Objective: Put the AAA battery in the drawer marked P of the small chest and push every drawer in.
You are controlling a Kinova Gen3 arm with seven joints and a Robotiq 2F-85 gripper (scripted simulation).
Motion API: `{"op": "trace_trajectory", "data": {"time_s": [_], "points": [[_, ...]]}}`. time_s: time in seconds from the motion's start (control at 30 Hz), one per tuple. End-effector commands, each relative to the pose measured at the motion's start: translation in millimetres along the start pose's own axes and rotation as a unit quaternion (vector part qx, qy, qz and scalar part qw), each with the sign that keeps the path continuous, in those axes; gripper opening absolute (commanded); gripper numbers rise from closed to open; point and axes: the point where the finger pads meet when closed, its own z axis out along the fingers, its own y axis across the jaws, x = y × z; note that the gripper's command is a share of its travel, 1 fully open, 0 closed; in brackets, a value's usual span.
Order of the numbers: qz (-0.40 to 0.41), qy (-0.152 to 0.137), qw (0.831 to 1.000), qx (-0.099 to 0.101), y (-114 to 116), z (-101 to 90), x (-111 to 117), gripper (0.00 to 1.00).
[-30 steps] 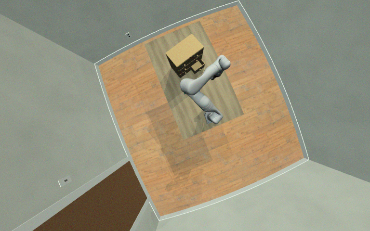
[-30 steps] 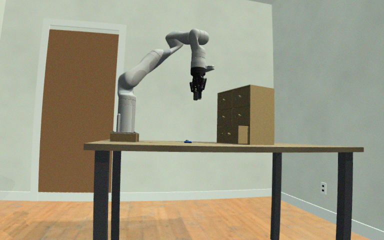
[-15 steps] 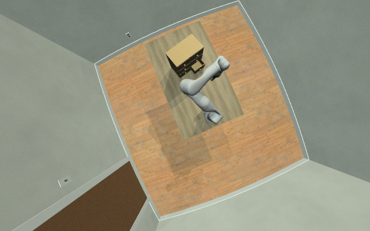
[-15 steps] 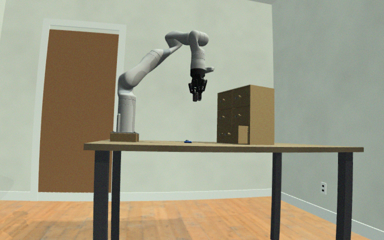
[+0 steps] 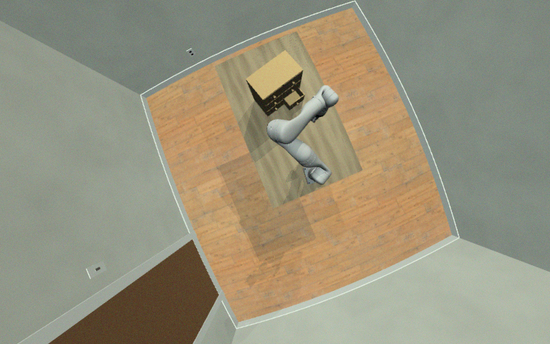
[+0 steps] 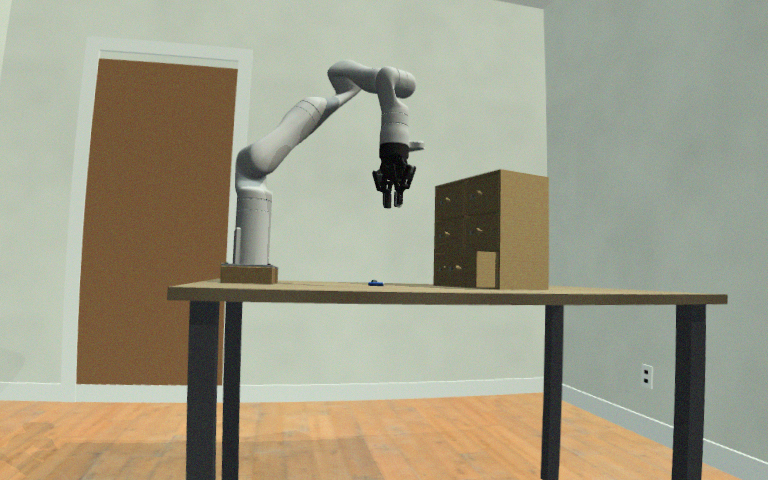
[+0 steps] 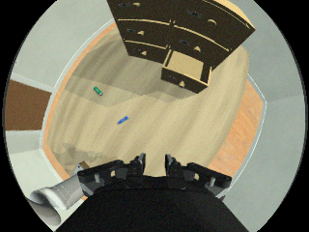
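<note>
Hanging high over the bench (image 5: 332,150) (image 6: 453,296) (image 7: 193,126), fingers down, with the claw (image 5: 314,119) (image 6: 393,206) (image 7: 154,159) narrowly parted around nothing, well apart from the chest (image 5: 275,74) (image 6: 523,226) (image 7: 147,24). Lying on the bench in the wrist view: a blue cylinder (image 6: 375,283) (image 7: 123,120) and, nearby but apart, a green cylinder (image 7: 98,91). Cannot tell from size or print which to call the AAA battery; either way, on the bench, outside the chest. Sticking out from the bottom row, facing the front: the right-hand drawer (image 5: 293,98) (image 6: 485,269) (image 7: 169,75), with markings too small to read.

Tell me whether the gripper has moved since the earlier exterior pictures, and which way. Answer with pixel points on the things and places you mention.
Yes, downward: the gripper (image 6: 393,204) (image 7: 154,159) now hangs slightly lower against the small chest (image 5: 276,72) (image 6: 523,226) (image 7: 159,31) in the exterior view.
</note>
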Motion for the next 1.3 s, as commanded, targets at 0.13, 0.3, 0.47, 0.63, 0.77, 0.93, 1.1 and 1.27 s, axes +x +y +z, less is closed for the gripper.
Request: {"op": "trace_trajectory", "data": {"time_s": [0.13, 0.3, 0.47, 0.63, 0.77, 0.93, 1.1, 1.27], "points": [[-0.064, 0.002, 0.998, 0.001, -8, 7.3, 5, 0.33], [-0.123, 0.002, 0.992, 0.0, -14, 14.5, 8, 0.33], [-0.16, 0.002, 0.987, 0.0, -18, 19.2, 10, 0.33], [-0.226, 0.002, 0.974, 0.0, -25, 27.4, 14, 0.33], [-0.281, 0.002, 0.96, 0.0, -31, 34.3, 17, 0.33], [-0.35, 0.002, 0.937, 0.0, -38, 43.2, 21, 0.33], [-0.391, 0.002, 0.92, 0.0, -43, 48.6, 24, 0.33], [-0.459, 0.002, 0.889, 0.0, -51, 57.7, 28, 0.33]]}}
